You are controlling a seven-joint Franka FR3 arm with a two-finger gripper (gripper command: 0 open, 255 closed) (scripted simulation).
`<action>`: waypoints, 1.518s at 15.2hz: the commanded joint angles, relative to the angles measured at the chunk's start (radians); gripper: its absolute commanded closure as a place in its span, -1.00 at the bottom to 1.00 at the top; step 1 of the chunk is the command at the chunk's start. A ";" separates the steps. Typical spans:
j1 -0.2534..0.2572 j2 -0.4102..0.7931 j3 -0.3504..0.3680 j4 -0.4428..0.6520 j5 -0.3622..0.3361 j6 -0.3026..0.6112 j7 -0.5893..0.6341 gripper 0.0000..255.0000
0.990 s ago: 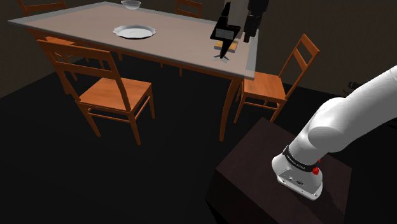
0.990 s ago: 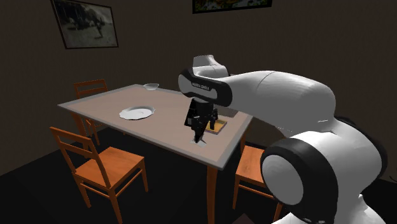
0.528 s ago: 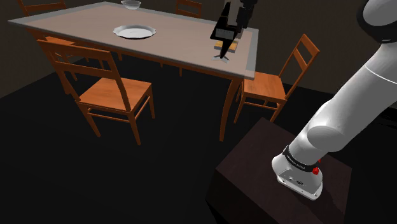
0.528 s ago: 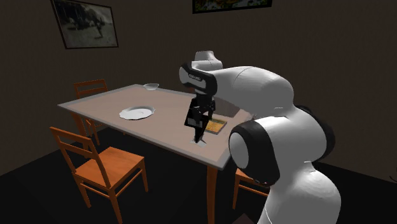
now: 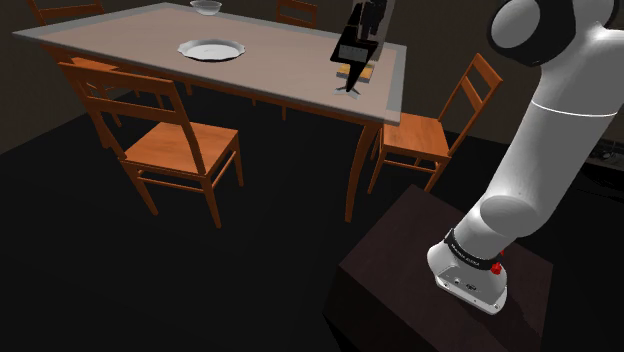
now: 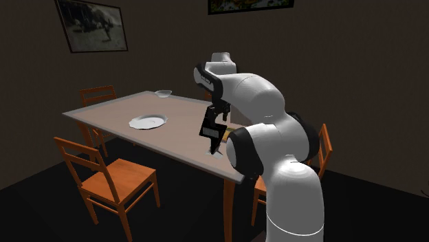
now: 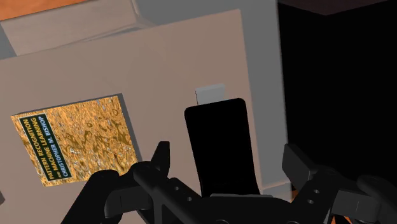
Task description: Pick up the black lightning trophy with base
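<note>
End effector (image 7: 229,158): open wide, 2 fingers (image 7: 161,154) well apart, holding nothing. Black trophy (image 7: 217,143) stands between them with a gap on either side, no contact. Trophy is upright on its pale base (image 7: 210,94), near the desk (image 5: 120,42) corner at the shoulder view's right, close to the edge. Gold-covered book (image 7: 76,146) lies flat just beside the trophy, further in from that edge. Well apart, toward the shoulder view's left: white plate (image 5: 211,48), and a small bowl (image 5: 206,8) at the far edge. Wooden chairs around the desk: 1 chair (image 5: 180,145) at the near side, 1 more (image 5: 432,125) by the trophy's corner. White arm (image 5: 545,130) stands on the dark stand (image 5: 390,285).
</note>
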 commanded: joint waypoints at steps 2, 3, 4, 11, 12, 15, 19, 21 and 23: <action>0.002 -0.006 0.001 -0.045 -0.001 0.041 -0.001 -1.00; 0.004 -0.011 0.001 -0.066 -0.003 0.057 0.000 -1.00; 0.005 -0.015 0.002 -0.086 -0.004 0.072 0.000 -1.00; 0.008 -0.020 0.003 -0.113 -0.006 0.095 0.002 1.00; 0.008 -0.020 0.003 -0.113 -0.005 0.095 0.002 1.00; 0.008 -0.019 0.003 -0.112 -0.005 0.095 0.002 1.00; 0.005 -0.013 0.002 -0.078 -0.004 0.066 0.000 1.00; 0.002 -0.003 0.001 -0.036 0.000 0.034 -0.001 1.00; -0.002 0.009 0.000 0.008 0.003 0.002 -0.002 1.00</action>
